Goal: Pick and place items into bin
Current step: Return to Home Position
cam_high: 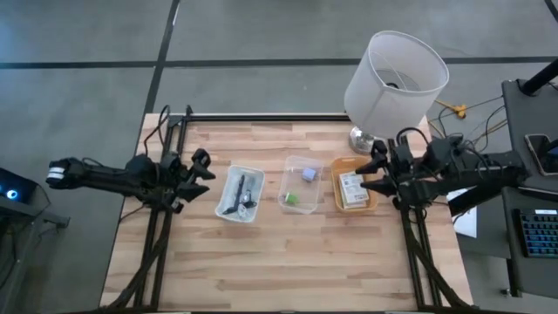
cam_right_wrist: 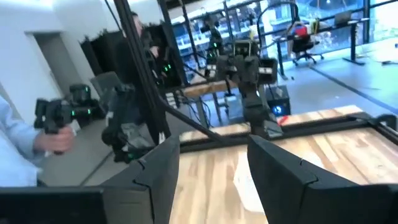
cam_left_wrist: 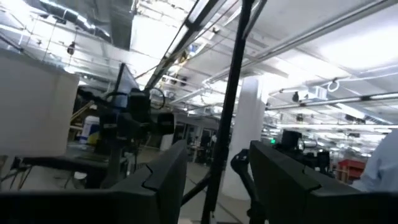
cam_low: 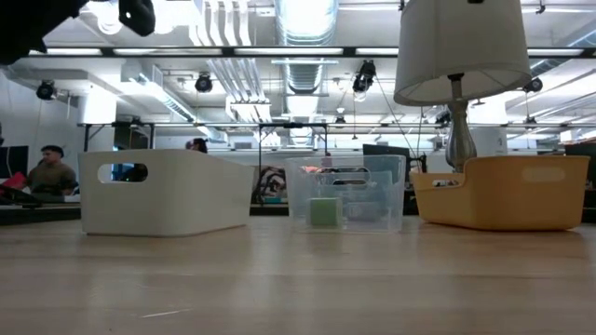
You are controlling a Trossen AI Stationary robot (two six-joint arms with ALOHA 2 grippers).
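Note:
Three bins stand in a row on the wooden table. The white bin holds a dark cable/tool bundle. In the clear bin lie a lavender-blue block and a green piece. White printed packets sit in the orange bin. My left gripper hovers open left of the white bin. My right gripper hovers open over the orange bin's right side.
A lamp with a white shade stands on the table's far right corner, just behind my right arm. Bare wood spreads along the near side of the table. A person holding a device stands beyond the table in the right wrist view.

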